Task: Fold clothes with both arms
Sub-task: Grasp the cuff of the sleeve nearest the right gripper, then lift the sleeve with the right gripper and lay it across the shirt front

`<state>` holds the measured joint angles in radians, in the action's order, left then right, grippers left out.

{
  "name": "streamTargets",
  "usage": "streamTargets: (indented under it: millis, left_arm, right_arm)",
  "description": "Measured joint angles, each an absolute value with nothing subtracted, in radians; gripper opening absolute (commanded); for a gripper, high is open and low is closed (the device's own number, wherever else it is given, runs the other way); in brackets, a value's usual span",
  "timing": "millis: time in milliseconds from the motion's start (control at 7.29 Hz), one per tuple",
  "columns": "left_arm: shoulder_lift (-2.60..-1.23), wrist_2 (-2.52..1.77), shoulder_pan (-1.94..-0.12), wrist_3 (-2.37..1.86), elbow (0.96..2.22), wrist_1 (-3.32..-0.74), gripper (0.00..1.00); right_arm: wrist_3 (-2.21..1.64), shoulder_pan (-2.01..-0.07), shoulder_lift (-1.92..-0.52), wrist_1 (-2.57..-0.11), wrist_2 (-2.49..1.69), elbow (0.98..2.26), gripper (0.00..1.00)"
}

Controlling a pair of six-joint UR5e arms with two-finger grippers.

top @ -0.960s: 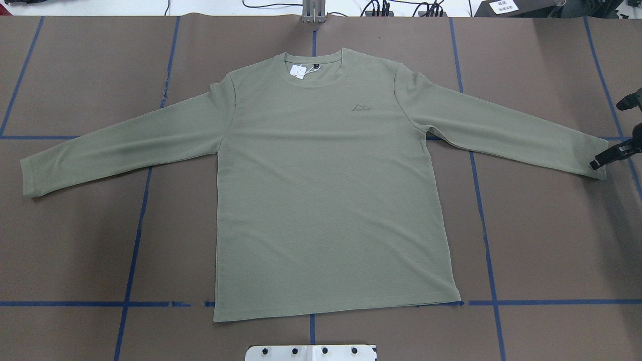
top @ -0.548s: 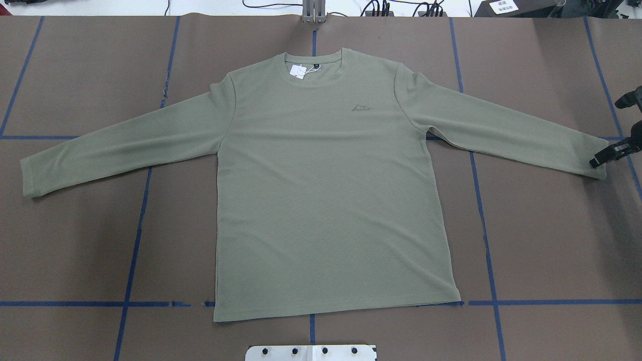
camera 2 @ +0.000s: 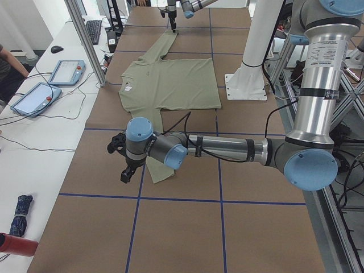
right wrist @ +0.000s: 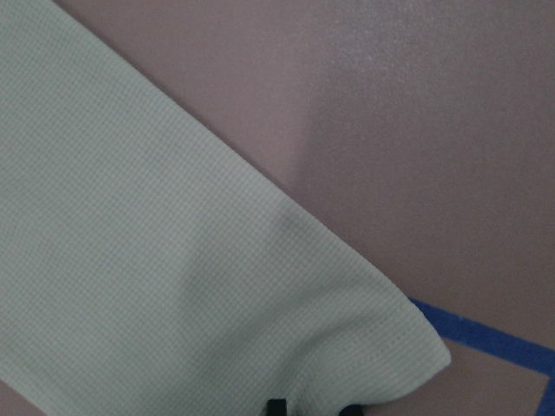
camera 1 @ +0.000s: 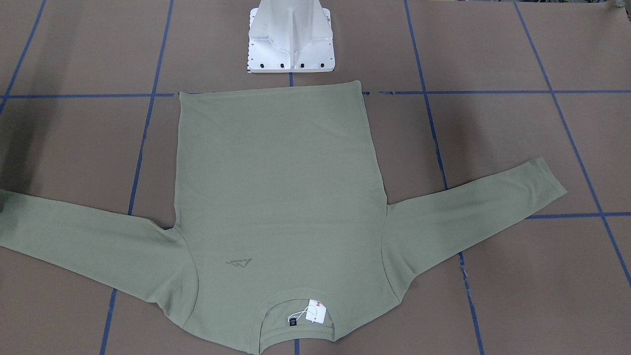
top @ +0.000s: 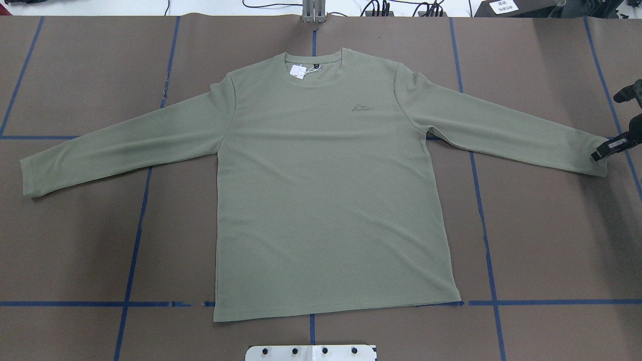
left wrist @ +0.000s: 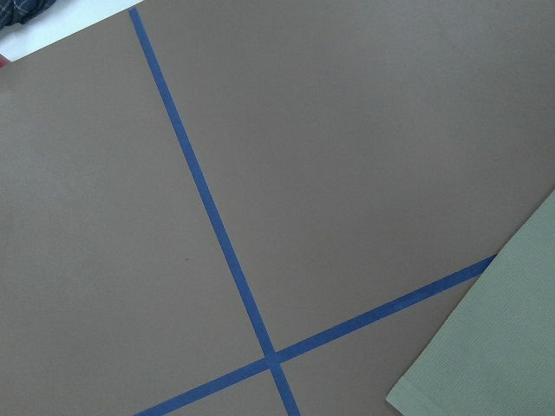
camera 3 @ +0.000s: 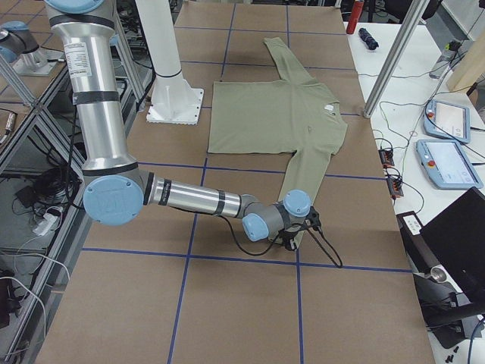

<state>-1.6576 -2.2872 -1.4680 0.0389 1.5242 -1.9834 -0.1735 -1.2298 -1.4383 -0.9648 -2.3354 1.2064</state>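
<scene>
1. Two arms, zero folds done: the shirt (top: 326, 200) lies flat and front up on the table (top: 75, 250), collar away from the base, both sleeves spread sideways.
2. Right gripper (top: 609, 146) sits at the right sleeve cuff (right wrist: 381, 347). The wrist view shows only two dark tips at its bottom edge, set apart, so we read the jaws as still parted but closing on the cuff edge. Low confidence.
3. Left gripper (camera 2: 126, 173) hangs just beyond the left sleeve cuff (top: 30, 175), over bare table. Only the side view shows it, so we cannot tell how its jaws stand.
4. Step in hand, our read: approach for the first sleeve grasps.
5. Next move calls for the left to close in on its cuff, both to pinch the cuff edges, then lift clear and carry the sleeves in over the torso. The knit looks limp, so we expect drag wrinkles if the lift is low.
</scene>
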Motion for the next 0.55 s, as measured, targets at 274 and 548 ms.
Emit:
streamTargets:
  millis: [274,548]
  left_arm:
    - [-1.658,-2.287,-1.468,0.038,1.522,-1.983,1.0]
    - [-1.658,-2.287,-1.468,0.039,1.52,-1.983,1.0]
  right_arm:
    - [-0.267,-1.234,-1.441,-0.965,-2.356,1.269,0.0]
    - [-0.353,-1.233,-1.433,-0.966,-2.381,1.329,0.0]
